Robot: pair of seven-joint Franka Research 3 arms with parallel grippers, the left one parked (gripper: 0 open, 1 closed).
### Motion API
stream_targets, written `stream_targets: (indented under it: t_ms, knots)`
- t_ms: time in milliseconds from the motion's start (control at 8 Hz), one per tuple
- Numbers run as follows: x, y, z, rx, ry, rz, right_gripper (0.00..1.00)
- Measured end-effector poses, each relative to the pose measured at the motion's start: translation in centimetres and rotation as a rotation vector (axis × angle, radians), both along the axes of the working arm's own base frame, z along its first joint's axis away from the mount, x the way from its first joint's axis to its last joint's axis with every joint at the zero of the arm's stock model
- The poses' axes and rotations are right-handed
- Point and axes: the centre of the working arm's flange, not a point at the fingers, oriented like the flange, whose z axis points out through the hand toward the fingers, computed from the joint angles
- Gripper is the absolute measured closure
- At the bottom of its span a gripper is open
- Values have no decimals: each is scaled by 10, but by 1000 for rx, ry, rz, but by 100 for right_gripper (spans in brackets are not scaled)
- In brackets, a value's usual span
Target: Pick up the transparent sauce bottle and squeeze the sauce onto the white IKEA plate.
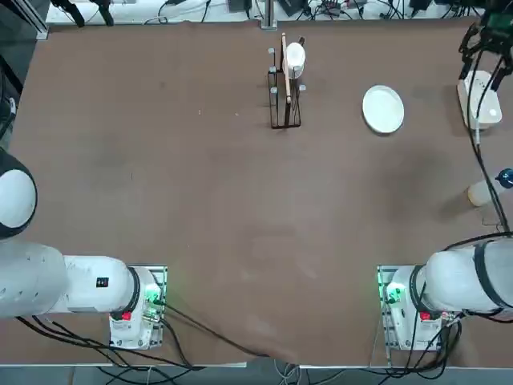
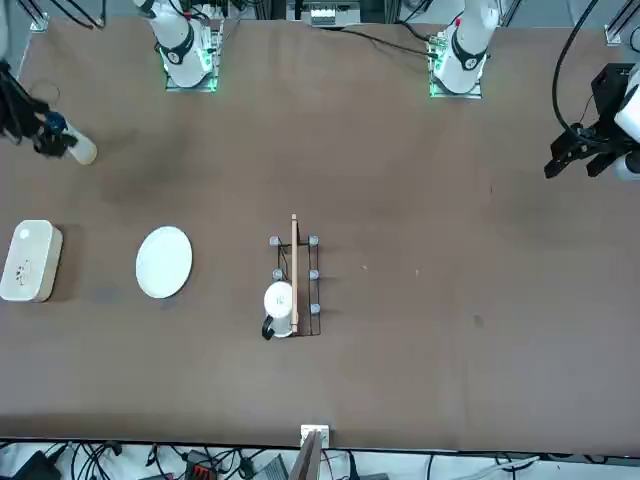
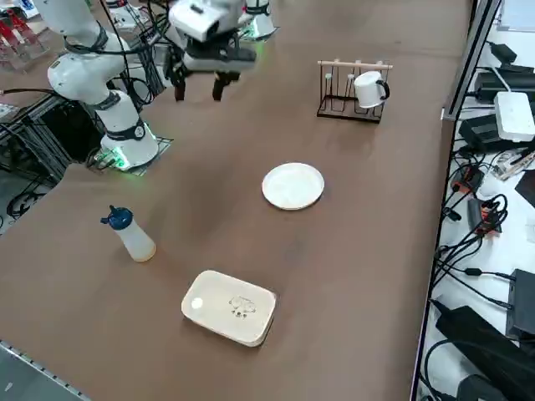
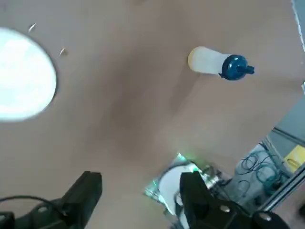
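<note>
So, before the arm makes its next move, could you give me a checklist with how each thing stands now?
1. Right gripper open, nothing between its fingers: ok.
2. Right gripper gripping the sauce bottle: not ok; it hangs above the table, away from it.
3. Bottle standing upright, blue cap on: ok.
4. White plate lying flat, apart from the white block: ok.
5. Sauce on the plate: not ok, none visible.
6. Enough sauce inside the bottle: cannot tell.

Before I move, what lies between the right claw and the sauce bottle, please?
The right wrist view shows only bare tabletop between the open right claw and bottle.
</note>
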Motion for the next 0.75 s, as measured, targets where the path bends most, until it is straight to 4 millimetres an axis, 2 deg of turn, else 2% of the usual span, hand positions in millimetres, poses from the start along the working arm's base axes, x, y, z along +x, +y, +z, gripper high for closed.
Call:
stream_targets:
  t_ms: [375,750]
  knots:
    - [1,25,-78,-259,-48,-119,0]
    - [-20,42,-143,-588,-106,-180,0]
